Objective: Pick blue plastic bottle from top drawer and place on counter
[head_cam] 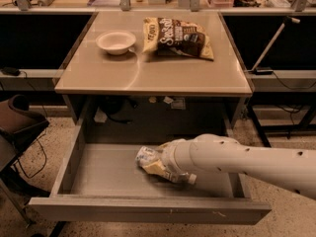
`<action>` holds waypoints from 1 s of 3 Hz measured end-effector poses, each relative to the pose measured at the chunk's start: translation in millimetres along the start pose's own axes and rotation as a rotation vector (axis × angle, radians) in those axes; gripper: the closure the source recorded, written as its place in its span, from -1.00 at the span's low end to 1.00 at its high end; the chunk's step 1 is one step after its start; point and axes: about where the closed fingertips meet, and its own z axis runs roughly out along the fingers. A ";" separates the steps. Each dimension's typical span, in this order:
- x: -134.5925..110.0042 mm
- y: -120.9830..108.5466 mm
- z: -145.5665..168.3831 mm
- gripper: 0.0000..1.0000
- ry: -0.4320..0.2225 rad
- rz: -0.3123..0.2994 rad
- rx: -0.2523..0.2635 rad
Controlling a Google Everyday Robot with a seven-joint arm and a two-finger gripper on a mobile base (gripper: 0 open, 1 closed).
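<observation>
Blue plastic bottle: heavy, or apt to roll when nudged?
Probably light: the blue plastic bottle looks small beside the arm. It seems to lie sideways on the top drawer floor, so a nudge may roll it. The gripper is at it, in the drawer.

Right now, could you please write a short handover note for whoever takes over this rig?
Gripper: down inside the top drawer, right against the blue plastic bottle; grasp not confirmed.
Bottle: lying mid-drawer, not on the counter.
Counter: white bowl and snack bag sit at the back.
Done: drawer open, arm at bottle.
Left: secure grasp, lift out, set on counter.
</observation>
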 end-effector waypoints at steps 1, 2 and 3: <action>-15.1 -17.7 -29.4 0.77 0.006 -0.020 0.017; -64.7 -72.5 -119.8 1.00 -0.015 -0.062 0.117; -117.2 -109.6 -209.4 1.00 -0.025 -0.104 0.202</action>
